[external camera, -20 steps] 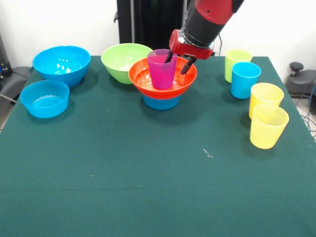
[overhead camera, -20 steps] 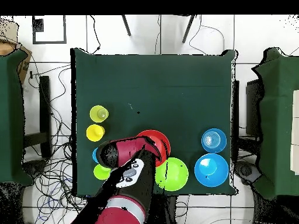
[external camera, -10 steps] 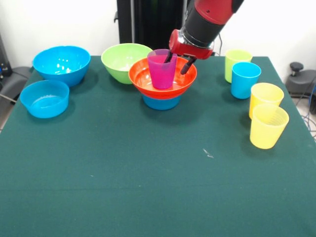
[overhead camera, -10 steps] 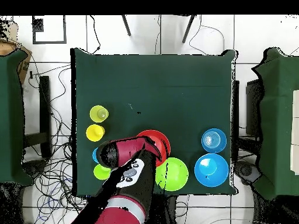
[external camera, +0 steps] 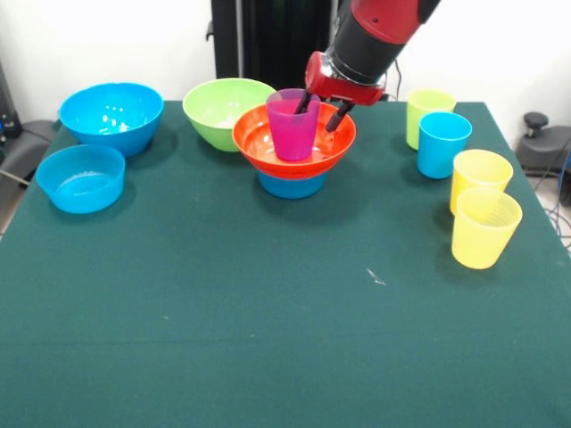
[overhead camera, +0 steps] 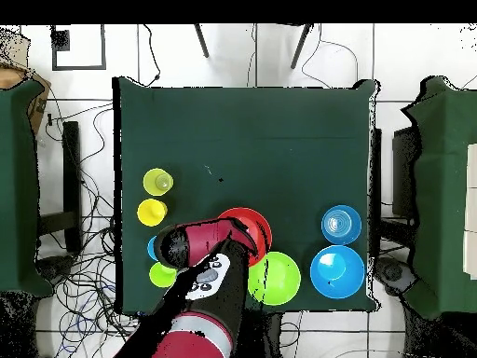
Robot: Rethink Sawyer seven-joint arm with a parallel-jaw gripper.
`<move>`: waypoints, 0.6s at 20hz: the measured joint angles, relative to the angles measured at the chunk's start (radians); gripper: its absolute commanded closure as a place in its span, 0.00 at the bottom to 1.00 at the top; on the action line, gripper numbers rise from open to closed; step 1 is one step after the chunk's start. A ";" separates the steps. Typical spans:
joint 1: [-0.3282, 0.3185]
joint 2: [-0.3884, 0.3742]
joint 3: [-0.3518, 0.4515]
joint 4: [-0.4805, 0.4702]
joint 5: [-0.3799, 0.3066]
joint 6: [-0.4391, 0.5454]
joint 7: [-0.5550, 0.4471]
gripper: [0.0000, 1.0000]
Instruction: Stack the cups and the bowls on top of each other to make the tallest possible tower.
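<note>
Five cups and five bowls dot the desk; gripper fingers straddle the purple cup's rim, unclenched.

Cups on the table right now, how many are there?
5. The purple cup stands in the orange bowl under the gripper. The lime green cup, blue cup and two yellow cups line the right side. None looks hidden.

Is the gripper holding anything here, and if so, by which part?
The gripper straddles the rim of the purple cup, one finger inside and one outside. It is open, not clamped on the rim.
</note>
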 measured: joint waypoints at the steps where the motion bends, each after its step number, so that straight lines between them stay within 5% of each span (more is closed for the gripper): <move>1: 0.000 0.000 0.000 0.000 0.000 0.002 0.000 0.00; 12: 0.000 -0.014 0.000 0.000 0.000 0.043 0.000 0.00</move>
